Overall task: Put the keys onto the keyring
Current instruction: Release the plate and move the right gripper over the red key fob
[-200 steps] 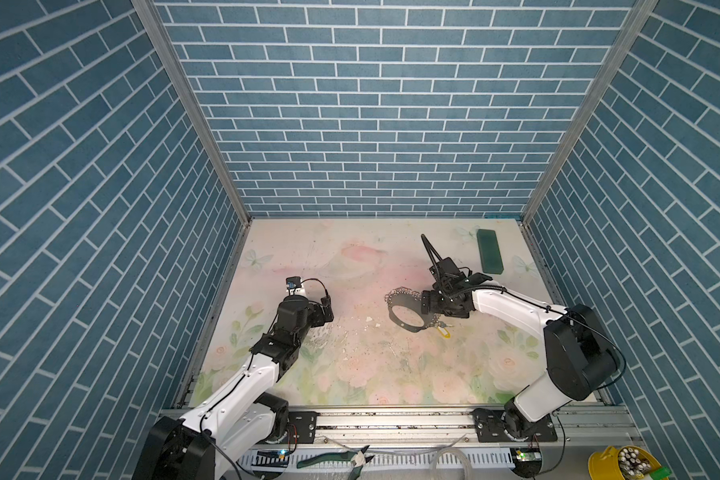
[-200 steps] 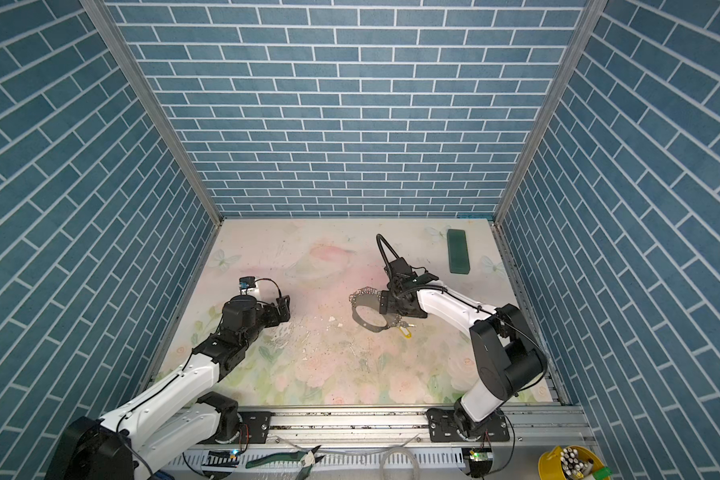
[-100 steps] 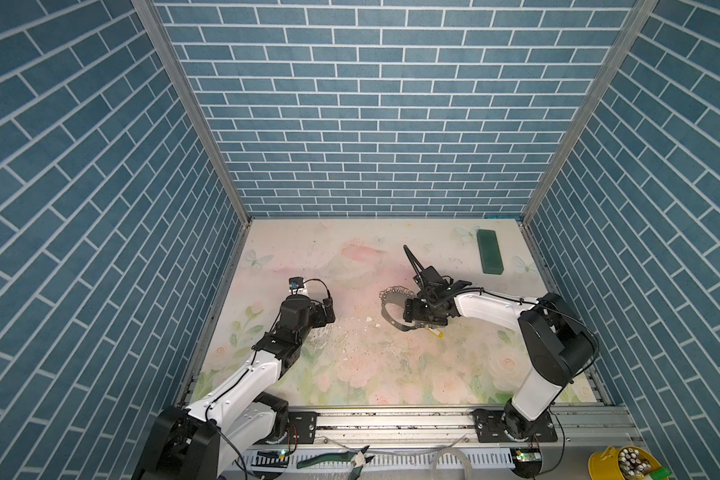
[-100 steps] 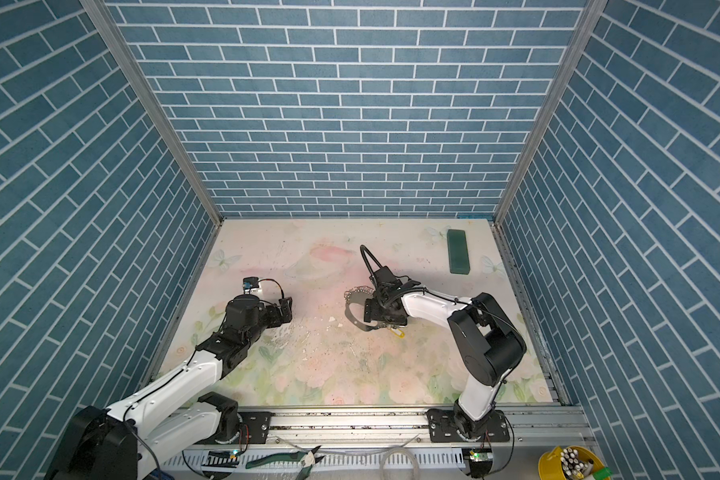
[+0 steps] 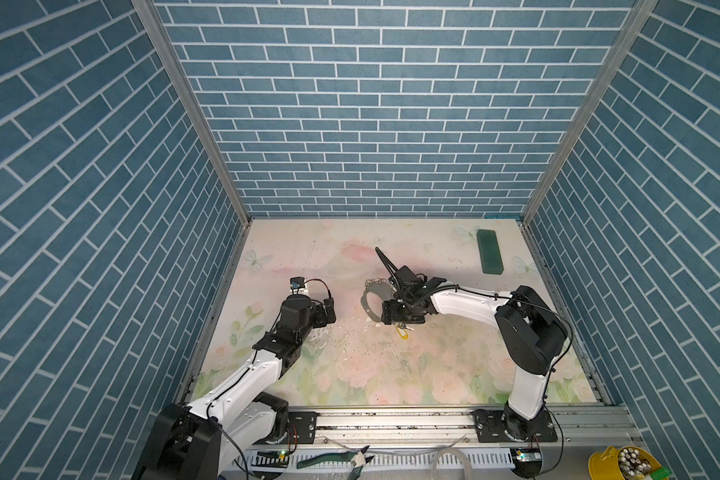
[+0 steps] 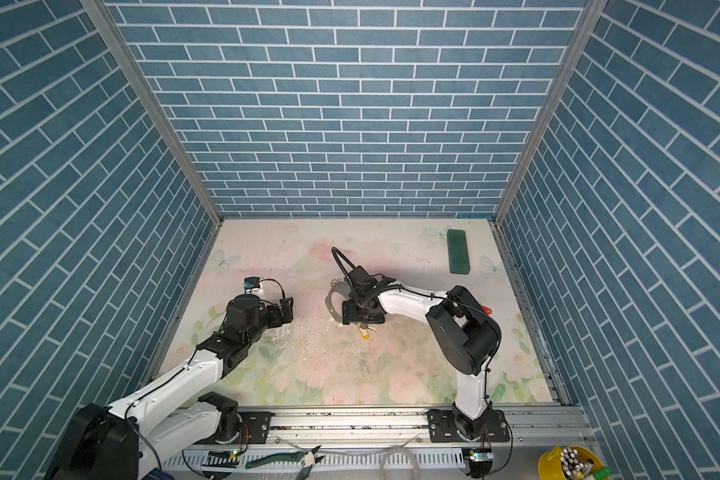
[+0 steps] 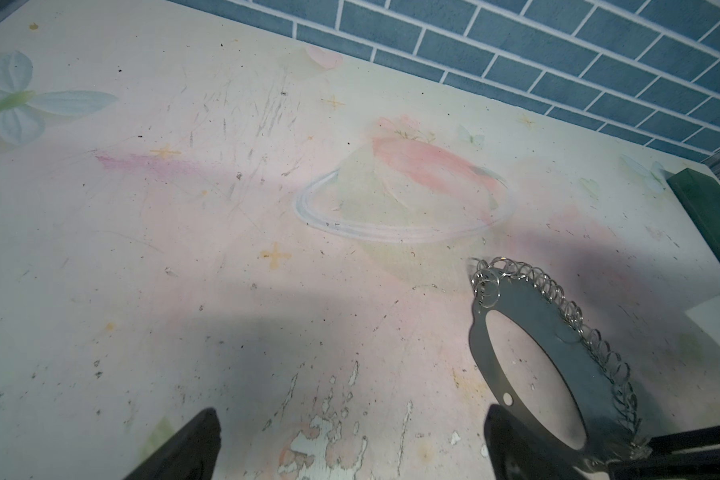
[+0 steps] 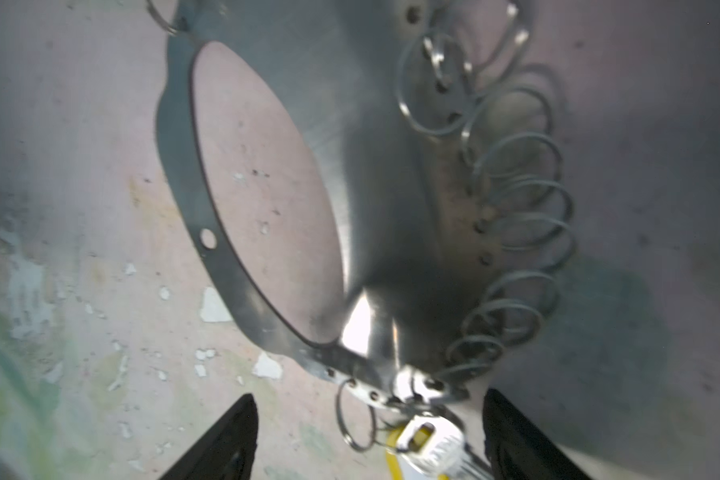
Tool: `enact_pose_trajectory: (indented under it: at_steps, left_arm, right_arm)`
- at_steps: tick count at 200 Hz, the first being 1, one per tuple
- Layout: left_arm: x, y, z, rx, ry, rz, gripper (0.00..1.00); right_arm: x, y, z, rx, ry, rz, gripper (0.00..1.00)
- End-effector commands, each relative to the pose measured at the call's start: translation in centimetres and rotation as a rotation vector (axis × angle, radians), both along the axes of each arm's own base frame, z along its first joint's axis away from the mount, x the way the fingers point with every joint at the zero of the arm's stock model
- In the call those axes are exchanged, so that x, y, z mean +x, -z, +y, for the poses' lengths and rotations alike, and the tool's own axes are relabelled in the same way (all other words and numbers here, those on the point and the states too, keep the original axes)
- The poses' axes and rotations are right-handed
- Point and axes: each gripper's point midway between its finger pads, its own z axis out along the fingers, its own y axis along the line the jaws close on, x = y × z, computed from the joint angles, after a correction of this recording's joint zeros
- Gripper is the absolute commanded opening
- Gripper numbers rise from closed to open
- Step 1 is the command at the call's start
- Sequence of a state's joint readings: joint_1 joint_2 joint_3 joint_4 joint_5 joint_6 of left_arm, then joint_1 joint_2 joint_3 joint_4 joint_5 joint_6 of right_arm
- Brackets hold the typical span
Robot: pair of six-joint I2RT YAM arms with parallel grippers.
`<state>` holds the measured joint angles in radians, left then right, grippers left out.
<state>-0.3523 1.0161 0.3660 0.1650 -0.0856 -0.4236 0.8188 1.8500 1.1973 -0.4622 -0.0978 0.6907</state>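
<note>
While the right gripper (image 8: 368, 397) hangs open-jawed over the near end of the keyring (image 8: 362, 145), the yellow key (image 8: 429, 449) lies just beside that end, between the jaws — a step that shifts the keyring left, I judge. Next it must close on the key alone, not the wire clips (image 8: 528, 199). Beyond the keyring's left side the left gripper (image 7: 350, 449) hovers open. What may be the red key (image 6: 488, 310) is a speck well right of the keyring — too small to tell. Whether the yellow key is already clipped on is blurred.

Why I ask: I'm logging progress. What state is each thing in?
Large dark grey flat hoop keyring: on the table.
Small yellow-headed key: at hoop's end, attachment unclear.
Small red-headed key: apart from hoop.
Left claw: open, empty.
Right claw: open, straddling hoop's end.
</note>
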Motion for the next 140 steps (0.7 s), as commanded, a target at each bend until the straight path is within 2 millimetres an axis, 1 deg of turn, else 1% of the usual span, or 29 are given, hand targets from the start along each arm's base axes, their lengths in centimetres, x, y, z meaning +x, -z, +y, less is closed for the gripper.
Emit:
enact_pose_trajectory:
  at_steps: [1, 24, 47, 60, 80, 95, 126, 140]
  left_arm:
    - [0.6, -0.9, -0.7, -0.017, 0.021, -0.021, 1.00]
    - [0.6, -0.7, -1.0, -0.022, 0.034, -0.009, 1.00]
    - [0.6, -0.7, -1.1, -0.029, 0.038, -0.011, 1.00]
    - [0.6, -0.7, -1.2, -0.033, 0.041, -0.010, 1.00]
    - [0.6, -0.6, -1.3, -0.034, 0.047, -0.004, 0.99]
    - [0.6, -0.5, -1.4, -0.037, 0.048, 0.001, 1.00]
    - [0.6, -0.6, -1.7, -0.046, 0.061, 0.006, 1.00]
    - [0.6, -0.6, -1.8, -0.047, 0.067, 0.010, 1.00]
  right_arm:
    - [0.7, -3.3, -4.3, -0.114, 0.024, -0.090, 0.85]
    - [1.5, -5.4, -9.1, -0.156, 0.103, -0.150, 0.85]
    - [2.3, -6.0, -14.8, -0.197, 0.239, -0.164, 0.85]
    - [2.8, -6.0, -17.4, -0.203, 0.312, -0.166, 0.85]
    - [3.4, -5.8, -20.2, -0.197, 0.410, -0.154, 0.85]
    - [4.0, -5.3, -23.3, -0.212, 0.524, -0.123, 0.86]
    - [5.8, -4.8, -29.1, -0.148, 0.744, -0.106, 0.85]
    - [6.7, -4.1, -31.2, -0.124, 0.815, -0.091, 0.85]
